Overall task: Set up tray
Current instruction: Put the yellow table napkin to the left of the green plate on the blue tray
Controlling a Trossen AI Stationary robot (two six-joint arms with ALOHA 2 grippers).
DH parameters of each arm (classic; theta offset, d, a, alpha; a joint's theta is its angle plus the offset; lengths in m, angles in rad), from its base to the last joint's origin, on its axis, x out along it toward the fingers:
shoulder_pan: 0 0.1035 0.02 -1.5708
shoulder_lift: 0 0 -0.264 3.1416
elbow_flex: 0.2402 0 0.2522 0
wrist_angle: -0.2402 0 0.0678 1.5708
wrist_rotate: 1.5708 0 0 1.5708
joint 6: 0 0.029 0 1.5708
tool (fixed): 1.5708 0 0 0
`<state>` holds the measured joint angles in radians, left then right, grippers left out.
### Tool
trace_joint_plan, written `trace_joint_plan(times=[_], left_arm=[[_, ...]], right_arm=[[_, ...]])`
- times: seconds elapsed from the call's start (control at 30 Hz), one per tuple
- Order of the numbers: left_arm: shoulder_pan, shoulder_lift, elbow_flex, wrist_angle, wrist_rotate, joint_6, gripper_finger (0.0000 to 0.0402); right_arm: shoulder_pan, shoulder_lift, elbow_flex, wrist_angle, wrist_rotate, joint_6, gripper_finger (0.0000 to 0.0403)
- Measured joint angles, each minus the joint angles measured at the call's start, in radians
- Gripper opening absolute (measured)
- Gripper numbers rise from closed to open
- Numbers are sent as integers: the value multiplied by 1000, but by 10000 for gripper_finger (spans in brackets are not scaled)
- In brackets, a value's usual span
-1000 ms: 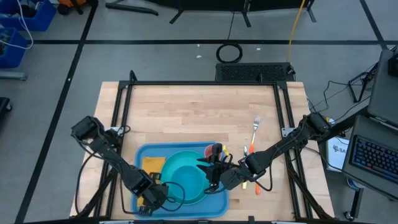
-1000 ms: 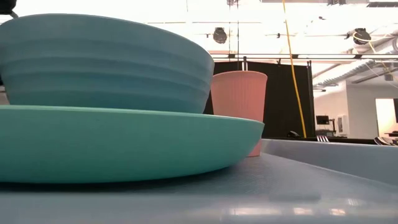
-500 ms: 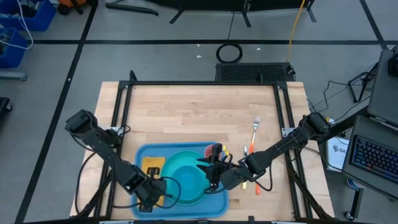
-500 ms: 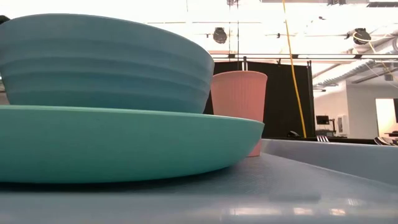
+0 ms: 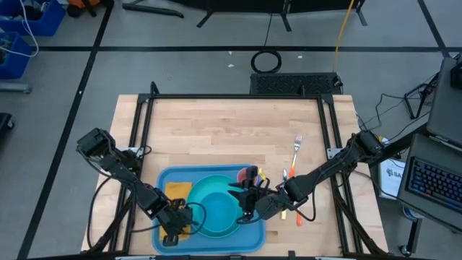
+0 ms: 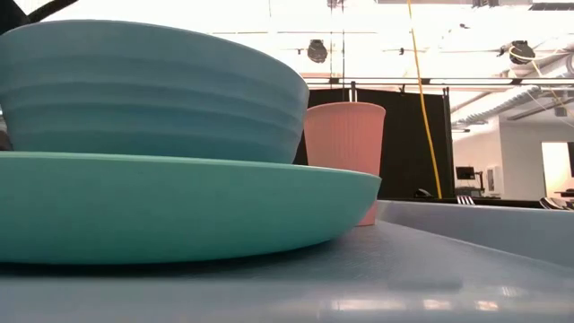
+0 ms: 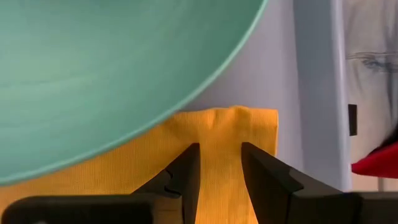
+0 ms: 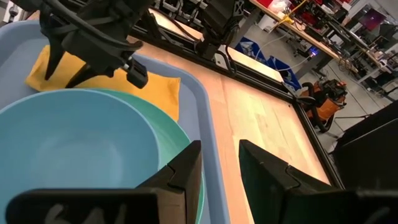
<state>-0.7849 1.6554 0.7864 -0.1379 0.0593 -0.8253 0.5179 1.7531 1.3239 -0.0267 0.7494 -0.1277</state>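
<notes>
The blue tray [image 5: 249, 232] lies at the table's near edge. On it rests a turquoise plate [image 5: 229, 193] that carries a blue bowl [image 6: 152, 90], and a pink cup [image 6: 345, 144] stands behind them. An orange napkin [image 5: 177, 191] lies flat on the tray's left part, partly under the plate's rim. My left gripper [image 7: 221, 165] points steeply down at the napkin's near end and is partly open over it. My right gripper [image 8: 221, 162] hovers over the tray's right part beside the cup, slightly open with nothing between its fingers. My left gripper comes at the napkin from above, slanting down. Its two fingers [image 7: 189, 171] stand on either side of a raised ridge of cloth [image 7: 221, 134] that runs to the napkin's edge. The rest of the napkin lies flat on the tray, slack.
A fork [image 5: 296, 148] and orange-handled cutlery [image 5: 298, 215] lie on the wooden table right of the tray. The table's far half [image 5: 231, 123] is bare wood inside a black frame. The plate's rim [image 7: 205, 87] overhangs the napkin close to my left fingers.
My left gripper has sunk toward the tray and tipped more steeply down over the napkin's near end, while that arm's elbow drew back toward the table's left edge. Its finger gap stays the same. My right arm has kept still.
</notes>
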Motion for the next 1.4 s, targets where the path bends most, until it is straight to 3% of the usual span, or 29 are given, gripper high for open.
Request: trace_joint_plan(times=[0.67, 1.4], left_arm=[[-17, -84, -8, 38, 18, 5, 120], [-21, 71, -6, 215, 70, 33, 120]], right_arm=[[-2, 0, 0, -1, 0, 4, 100], [-2, 0, 0, -4, 0, 8, 100]])
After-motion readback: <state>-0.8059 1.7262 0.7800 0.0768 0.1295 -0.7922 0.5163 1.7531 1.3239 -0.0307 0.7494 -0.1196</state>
